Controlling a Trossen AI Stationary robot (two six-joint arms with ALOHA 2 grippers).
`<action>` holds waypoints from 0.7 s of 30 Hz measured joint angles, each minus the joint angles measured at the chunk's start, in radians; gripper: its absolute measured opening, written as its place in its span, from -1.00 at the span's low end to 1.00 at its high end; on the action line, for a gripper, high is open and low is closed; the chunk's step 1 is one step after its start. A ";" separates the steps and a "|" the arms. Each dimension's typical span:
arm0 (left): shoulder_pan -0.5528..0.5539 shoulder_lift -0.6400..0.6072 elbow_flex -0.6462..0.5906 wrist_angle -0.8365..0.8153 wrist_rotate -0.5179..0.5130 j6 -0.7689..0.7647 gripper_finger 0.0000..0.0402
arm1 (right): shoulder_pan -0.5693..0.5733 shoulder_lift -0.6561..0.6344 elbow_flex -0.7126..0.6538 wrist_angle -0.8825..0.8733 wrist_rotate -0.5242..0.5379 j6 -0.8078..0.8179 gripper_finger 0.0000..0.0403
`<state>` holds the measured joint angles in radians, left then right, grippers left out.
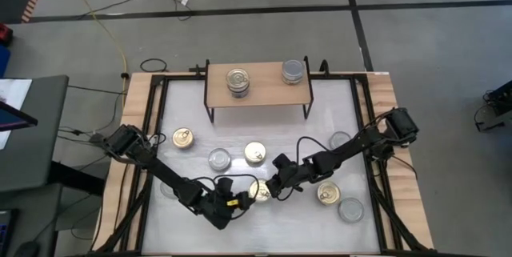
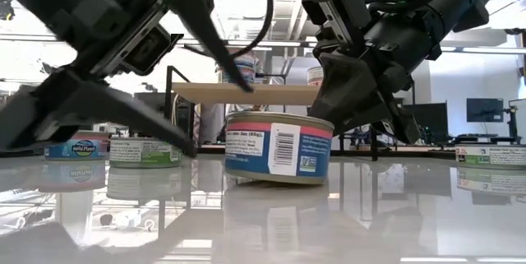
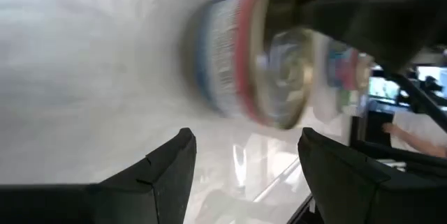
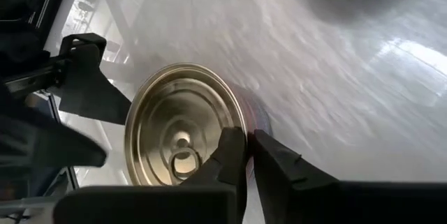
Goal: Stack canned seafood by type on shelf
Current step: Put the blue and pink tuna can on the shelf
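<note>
The can [image 1: 259, 191] stood tipped a little on the white table [image 1: 264, 137], near its front edge, with its round axis off vertical and its gold pull-tab lid facing up. It lay between the two grippers. The right gripper [image 1: 278, 185] was right at it, coming in from the can's right side, while the left gripper [image 1: 234, 202] sat just beside it on the other side, apart from it. So the right arm looked the better placed to lift it.

In the right wrist view the right fingers [image 4: 234, 151] were pinched narrow at the can's rim, one over the lid's edge and one outside the wall. They seemed to nip the rim. The left jaws stood partly open and empty, pointing at the can.

The can was short, with a blue, red and white label and a barcode. The shelf [image 1: 258, 97] stood well behind, already bearing three cans.
</note>
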<state>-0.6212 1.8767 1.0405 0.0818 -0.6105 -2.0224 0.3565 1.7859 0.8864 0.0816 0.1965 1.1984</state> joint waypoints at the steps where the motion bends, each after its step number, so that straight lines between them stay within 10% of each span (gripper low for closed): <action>1: 0.000 0.000 0.000 -0.012 0.011 -0.018 0.19 | 0.000 0.000 0.000 -0.004 0.000 0.000 -0.74; 21: 0.090 0.005 0.000 -0.015 0.086 -0.066 0.19 | 0.000 0.001 -0.001 -0.048 -0.012 0.005 -0.74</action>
<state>-0.5313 1.8820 1.0405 0.0669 -0.5247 -2.0885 0.3569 1.7866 0.8856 0.0338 0.1842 1.2037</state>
